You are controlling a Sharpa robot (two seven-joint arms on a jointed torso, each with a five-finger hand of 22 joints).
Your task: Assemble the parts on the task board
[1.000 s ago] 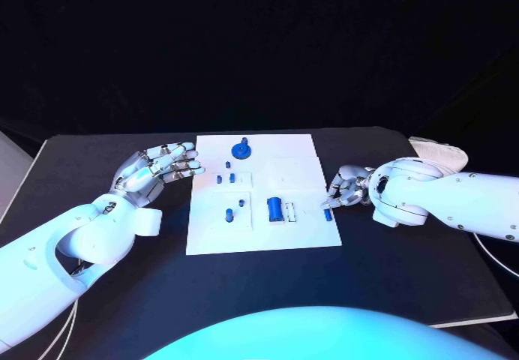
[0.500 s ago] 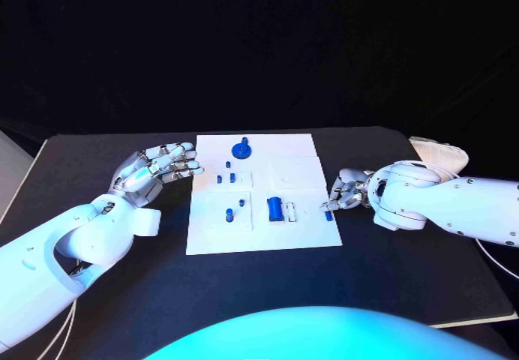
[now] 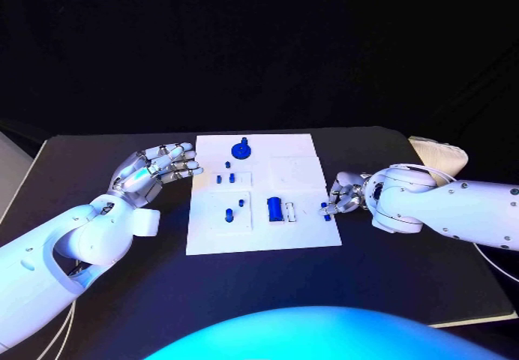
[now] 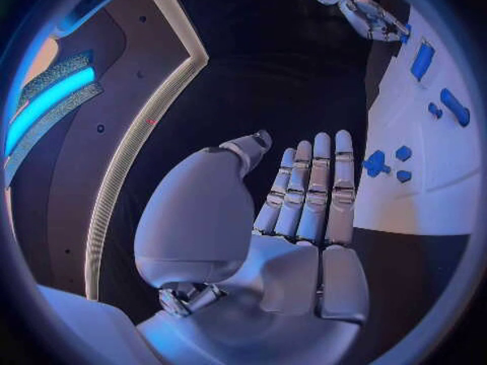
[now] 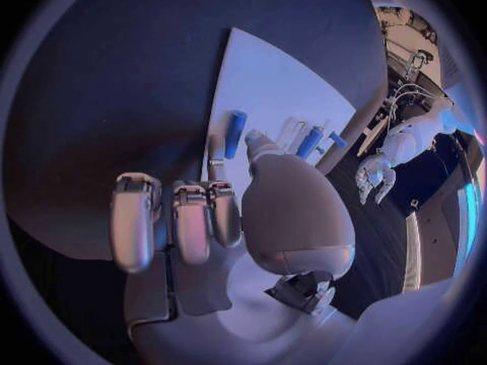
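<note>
The white task board (image 3: 305,232) lies mid-table. On it are a blue disc with a knob (image 3: 242,148), several small blue pegs (image 3: 227,178) and a blue cylinder (image 3: 276,208). My right hand (image 3: 344,192) sits at the board's right edge, fingers curled. Its thumb and a fingertip are at the middle of a short blue part (image 3: 323,210), which in the right wrist view (image 5: 234,134) lies low on the board (image 5: 274,89). My left hand (image 3: 157,169) hovers left of the board, open, its fingers held out side by side (image 4: 312,188), with nothing in it.
A white holder (image 3: 291,211) stands beside the blue cylinder. A pale object (image 3: 438,154) lies at the table's far right corner. Bare black table surrounds the board on both sides and in front.
My right hand has shifted slightly inward over the board's right edge, and the short blue part has stayed in place. The left hand has stayed put.
</note>
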